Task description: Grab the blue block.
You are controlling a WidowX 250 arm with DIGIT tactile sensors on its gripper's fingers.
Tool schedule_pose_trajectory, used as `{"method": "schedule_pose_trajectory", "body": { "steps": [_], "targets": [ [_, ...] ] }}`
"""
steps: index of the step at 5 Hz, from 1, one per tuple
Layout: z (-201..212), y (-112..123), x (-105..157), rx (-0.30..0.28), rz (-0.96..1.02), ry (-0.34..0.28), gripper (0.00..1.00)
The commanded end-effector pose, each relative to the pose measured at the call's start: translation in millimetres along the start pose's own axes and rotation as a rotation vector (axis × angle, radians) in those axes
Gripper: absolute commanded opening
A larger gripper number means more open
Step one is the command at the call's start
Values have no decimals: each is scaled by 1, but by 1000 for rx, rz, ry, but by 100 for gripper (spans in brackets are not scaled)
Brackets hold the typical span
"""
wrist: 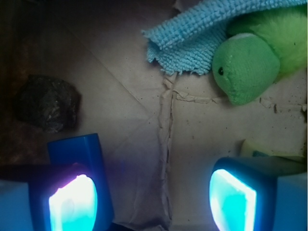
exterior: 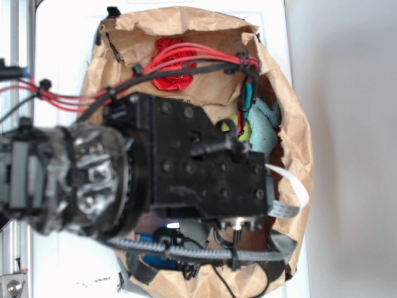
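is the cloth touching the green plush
Touching. In the wrist view the cloth lies draped over the top of the green plush, its edge resting against the plush's head with no gap between them.

Blue block (wrist: 82, 151) smooth plastic; cloth (wrist: 192, 38) nubbly terry; bag (exterior: 294, 149) creased brown paper.

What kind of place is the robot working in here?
Probably a lab tabletop setup: the arm reaches into a brown paper bag on a white surface, holding assorted test objects such as a teal cloth, green plush toy and blue block.
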State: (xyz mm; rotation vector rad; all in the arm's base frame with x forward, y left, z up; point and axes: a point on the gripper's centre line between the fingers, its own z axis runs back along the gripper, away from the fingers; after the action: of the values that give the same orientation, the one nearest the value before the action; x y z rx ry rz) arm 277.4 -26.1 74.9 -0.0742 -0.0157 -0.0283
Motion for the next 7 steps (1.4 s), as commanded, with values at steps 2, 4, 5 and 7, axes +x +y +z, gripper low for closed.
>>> {"method": "schedule_pose_trajectory", "body": {
  "steps": [2,4,5,7],
  "targets": [
    [10,-16,-5,-6,-74,-69,100],
    [-2,-28,-11,-112,-117,-57,100],
    [-2,-33,-9,-135,-103,-48,100],
    [7,-47,-11,-177,-132,-31,100]
  ]
}}
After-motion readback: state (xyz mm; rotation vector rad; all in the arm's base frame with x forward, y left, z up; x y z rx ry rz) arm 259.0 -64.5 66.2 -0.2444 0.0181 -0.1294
